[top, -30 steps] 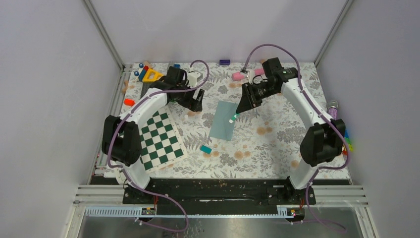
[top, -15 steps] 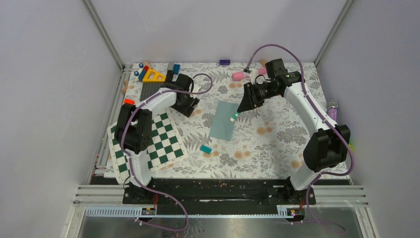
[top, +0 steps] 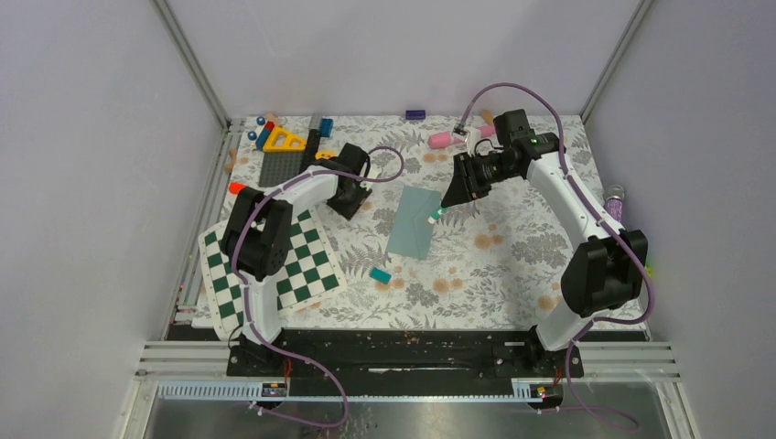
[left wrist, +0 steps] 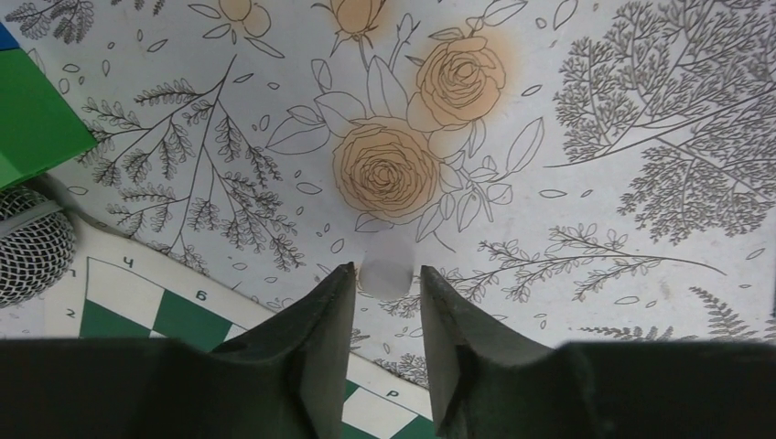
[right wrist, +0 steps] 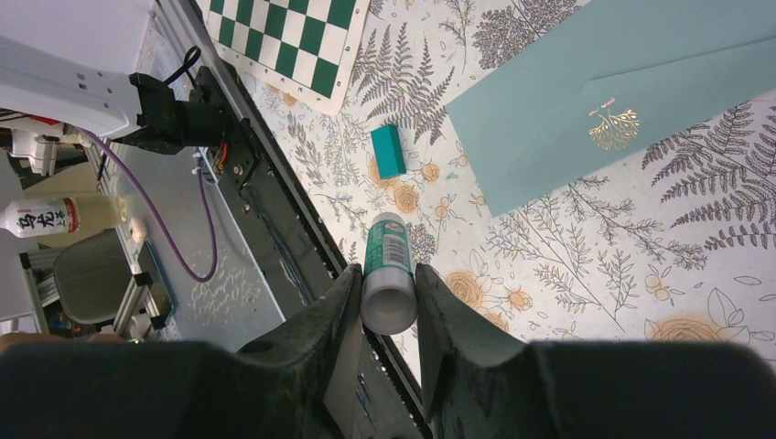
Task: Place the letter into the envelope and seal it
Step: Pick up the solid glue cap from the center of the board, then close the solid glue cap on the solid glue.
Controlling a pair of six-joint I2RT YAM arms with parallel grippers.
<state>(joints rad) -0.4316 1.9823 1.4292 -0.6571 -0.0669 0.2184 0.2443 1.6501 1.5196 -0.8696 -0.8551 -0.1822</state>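
The teal envelope [top: 412, 222] lies flat mid-table with its flap down; it also shows in the right wrist view [right wrist: 622, 91], with a gold emblem on it. The letter shows in no view. My right gripper [top: 450, 198] hangs above the envelope's right edge, shut [right wrist: 384, 279] on a green-and-white glue stick [right wrist: 388, 245] whose tip [top: 432, 218] points down at the envelope. My left gripper [top: 351, 203] is low over the cloth, left of the envelope. It is narrowly open [left wrist: 382, 279], with a small white cap [left wrist: 386, 271] on the cloth at its fingertips.
A green-white checkerboard [top: 274, 265] lies front left, its corner under the left gripper [left wrist: 183, 320]. A tiny teal block [top: 381, 274] lies in front of the envelope. Toys [top: 279, 139] crowd the back left. A pink piece [top: 441, 140] lies at the back, and a bottle [top: 615, 201] at the right edge.
My left arm has swung its elbow inward and its gripper has shifted slightly toward the near side. The right gripper with the glue stick has barely moved.
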